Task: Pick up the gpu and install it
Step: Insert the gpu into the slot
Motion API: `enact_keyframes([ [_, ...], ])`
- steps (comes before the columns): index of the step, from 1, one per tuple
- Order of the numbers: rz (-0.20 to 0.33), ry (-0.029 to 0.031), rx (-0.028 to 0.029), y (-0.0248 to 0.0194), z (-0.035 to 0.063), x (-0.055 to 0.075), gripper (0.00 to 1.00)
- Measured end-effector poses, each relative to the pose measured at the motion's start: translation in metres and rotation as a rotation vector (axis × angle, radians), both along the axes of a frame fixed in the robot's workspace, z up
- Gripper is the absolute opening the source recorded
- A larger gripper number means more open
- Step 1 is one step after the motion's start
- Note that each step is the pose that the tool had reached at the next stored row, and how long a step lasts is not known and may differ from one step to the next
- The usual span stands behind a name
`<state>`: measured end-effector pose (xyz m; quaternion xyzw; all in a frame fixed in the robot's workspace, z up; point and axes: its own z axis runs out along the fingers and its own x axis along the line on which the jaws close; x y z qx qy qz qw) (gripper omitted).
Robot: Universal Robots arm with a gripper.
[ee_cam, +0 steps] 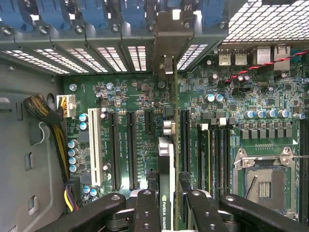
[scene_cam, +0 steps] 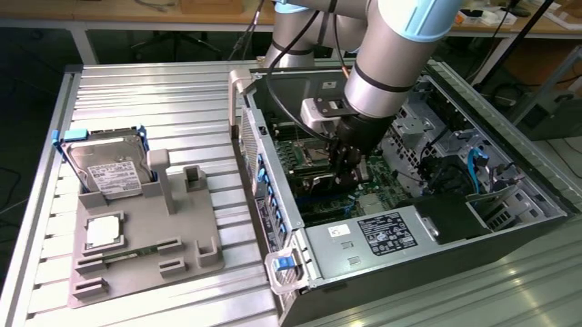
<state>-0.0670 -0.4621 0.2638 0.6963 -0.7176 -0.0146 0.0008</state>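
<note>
Inside the open computer case [scene_cam: 454,269], just above the motherboard [ee_cam: 145,96], we find the jaws gripping the gpu [ee_cam: 166,162] edge-down, seemingly to align with the expansion slots [ee_cam: 131,145].

The gpu [ee_cam: 165,203] is dark with a pale silver edge and white lettering, held between black jaws. The motherboard [ee_cam: 145,92] is green with black slots and one white slot [ee_cam: 94,140]. Beside it are a yellow-and-black cable bundle [ee_cam: 60,140] and a red-and-black twisted wire [ee_cam: 270,62]. The arm [scene_cam: 391,61] is silver-grey with pale blue caps. The case [scene_cam: 509,235] is black with blue latches [scene_cam: 286,262]. The bench [scene_cam: 163,95] is ribbed silver. It carries a grey holder [scene_cam: 182,231], a silver, white-labelled hard drive [scene_cam: 109,170] and a green RAM stick [scene_cam: 123,257].
</note>
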Motion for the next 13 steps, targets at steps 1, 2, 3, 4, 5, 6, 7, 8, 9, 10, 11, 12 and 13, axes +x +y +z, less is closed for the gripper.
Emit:
enact_keyframes([
  [1,0.0,0.0,0.0,0.0,0.0001,0.0,0.27],
  [2,0.0,0.0,-0.0001,0.0,0.0002,0.0,0.27],
  [3,0.0,0.0001,-0.0007,0.0001,0.0005,0.0,0.27],
  [4,0.0,0.0002,-0.0011,0.0,0.0011,0.0,0.27],
  [5,0.0,0.0001,-0.0013,0.0,0.0011,0.0,0.27],
  [6,0.0,0.0001,-0.0023,0.0,0.0011,0.0,0.27],
  [7,0.0,0.0,-0.0024,0.0,0.001,0.0,0.27],
  [8,0.0,0.0,-0.0025,-0.0001,0.001,-0.0001,0.27],
  [9,0.0,0.0,-0.0025,-0.0004,0.001,-0.0001,0.27],
  [10,0.0,0.0,-0.0026,-0.0008,0.001,0.0,0.27],
  [11,0.0,0.0001,-0.0026,-0.0012,0.001,0.0,0.27],
  [12,0.0,0.0,-0.0025,-0.0019,0.001,0.0,0.27],
  [13,0.0,0.0,-0.0025,-0.0021,0.001,0.0,0.27],
])
